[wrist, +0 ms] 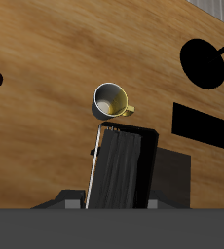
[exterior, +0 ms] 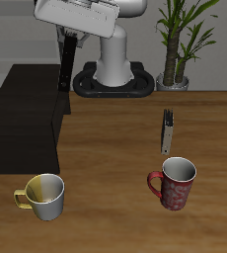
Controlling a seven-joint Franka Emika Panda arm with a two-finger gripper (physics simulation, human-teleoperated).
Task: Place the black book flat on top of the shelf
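Note:
My gripper (exterior: 66,40) is shut on the black book (exterior: 64,63), which hangs on edge from it, above the back part of the shelf (exterior: 27,124). The shelf is a low dark boxy cabinet with a flat bare top at the table's side. In the wrist view the black book (wrist: 119,173) fills the middle, with its pale page edge showing, and the shelf top (wrist: 26,230) lies just under it. My fingers show at the bottom of the wrist view.
A small grey book (exterior: 168,129) stands upright mid-table. A red mug (exterior: 173,183) and a yellowish mug (exterior: 43,195) stand near the front edge; the yellowish mug (wrist: 111,100) shows beyond the held book. A potted plant (exterior: 180,40) stands at the back.

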